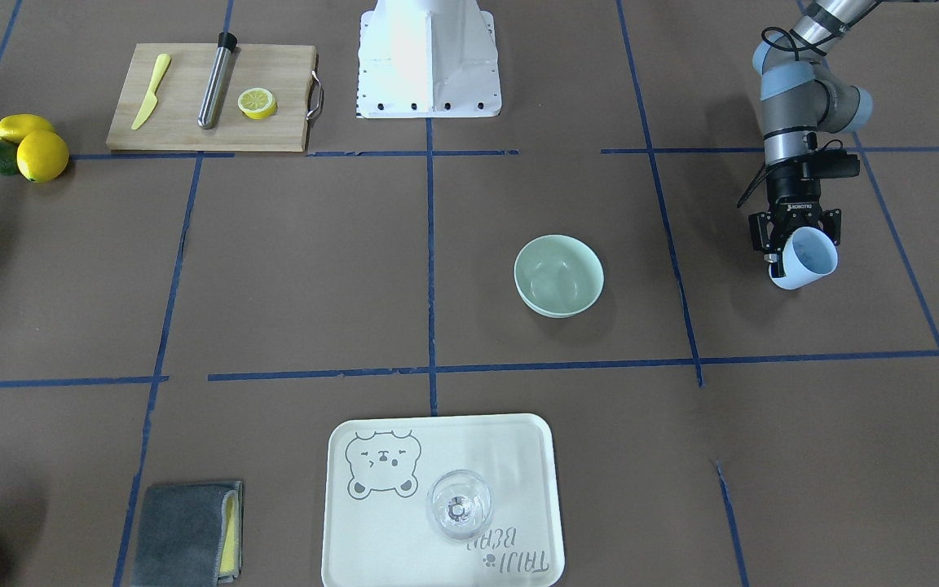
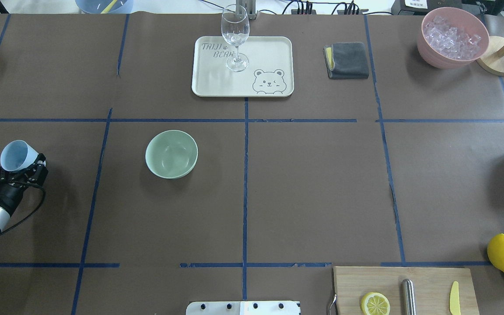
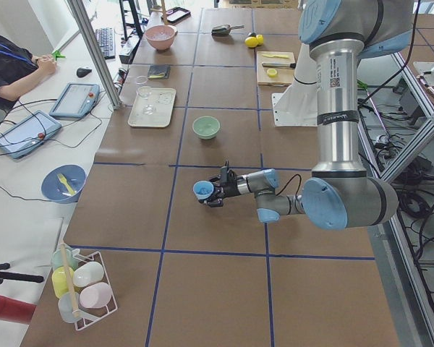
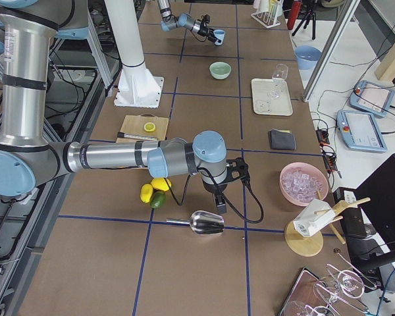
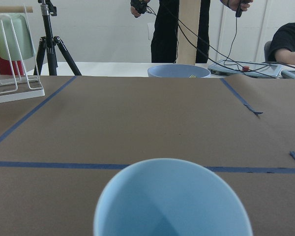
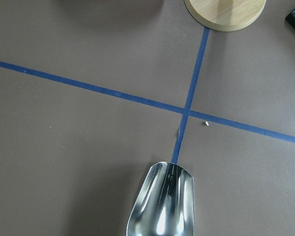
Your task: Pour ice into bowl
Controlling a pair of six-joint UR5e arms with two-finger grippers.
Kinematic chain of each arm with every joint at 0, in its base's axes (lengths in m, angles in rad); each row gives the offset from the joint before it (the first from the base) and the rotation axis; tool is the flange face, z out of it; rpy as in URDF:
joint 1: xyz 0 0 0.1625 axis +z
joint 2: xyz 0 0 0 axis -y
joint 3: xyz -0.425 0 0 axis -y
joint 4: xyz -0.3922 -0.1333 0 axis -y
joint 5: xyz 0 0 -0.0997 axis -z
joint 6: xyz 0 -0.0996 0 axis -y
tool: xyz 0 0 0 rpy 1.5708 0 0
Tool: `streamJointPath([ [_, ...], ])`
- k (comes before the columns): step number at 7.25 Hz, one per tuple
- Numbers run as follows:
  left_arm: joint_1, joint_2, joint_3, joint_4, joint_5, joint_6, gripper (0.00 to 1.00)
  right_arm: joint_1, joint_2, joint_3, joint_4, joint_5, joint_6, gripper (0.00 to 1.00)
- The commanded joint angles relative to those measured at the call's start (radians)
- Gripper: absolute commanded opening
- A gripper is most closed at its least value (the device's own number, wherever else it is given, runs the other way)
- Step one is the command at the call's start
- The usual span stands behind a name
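The pale mint-green bowl (image 1: 559,275) (image 2: 171,154) stands upright left of the table's middle. It is empty. My left gripper (image 1: 795,238) (image 2: 33,168) is shut on a light blue cup (image 1: 804,261) (image 2: 17,155), tipped on its side well off to the bowl's left. The cup's inside (image 5: 172,201) looks empty. My right gripper (image 4: 216,197) hangs just over a metal scoop (image 4: 207,224) (image 6: 162,206). Its fingers are open.
A tray (image 2: 274,48) bearing a wine glass (image 2: 235,35), a grey cloth (image 2: 347,60) and a pink bowl (image 2: 452,37) of whitish pieces line the far side. A cutting board (image 2: 427,280) and lemons (image 2: 503,253) sit near right. A cup rack (image 5: 12,54) stands beyond the cup.
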Motion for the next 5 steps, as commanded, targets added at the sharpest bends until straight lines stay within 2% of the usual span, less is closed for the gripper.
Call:
streamJointPath([
  [1, -0.020, 0.000, -0.092, -0.004, -0.044, 0.306, 0.00, 0.000, 0.001, -0.001, -0.001, -0.001, 0.001, 1.00],
  [3, -0.028, -0.010, -0.188, -0.003, -0.047, 0.473, 0.00, 0.000, 0.001, -0.002, -0.001, -0.001, 0.001, 1.00],
  [5, -0.052, -0.120, -0.193, 0.008, -0.074, 0.616, 0.00, 0.000, 0.001, -0.004, -0.001, -0.001, 0.001, 1.00],
])
